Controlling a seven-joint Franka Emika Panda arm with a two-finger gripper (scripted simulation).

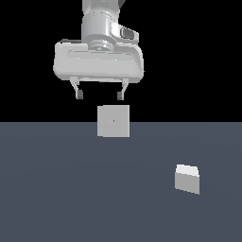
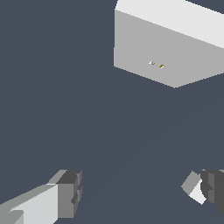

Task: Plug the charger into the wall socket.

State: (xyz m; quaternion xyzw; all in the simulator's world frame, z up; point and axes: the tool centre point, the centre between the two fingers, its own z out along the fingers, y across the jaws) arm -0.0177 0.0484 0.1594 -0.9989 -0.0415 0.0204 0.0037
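The charger, a small plain light-grey block, lies on the dark floor toward the exterior view's right, well away from the arm. The wall socket is an upright light-grey square plate with a tiny yellowish dot at its centre. In the wrist view the wall socket appears as a grey slab with two small yellowish marks on its face. My gripper hangs in the air just above the socket, open and empty. Its two fingertips show wide apart in the wrist view. The charger is partly hidden beside the right fingertip in the wrist view.
A flat dark grey-blue floor spreads under everything, against a black background. Nothing else stands on it.
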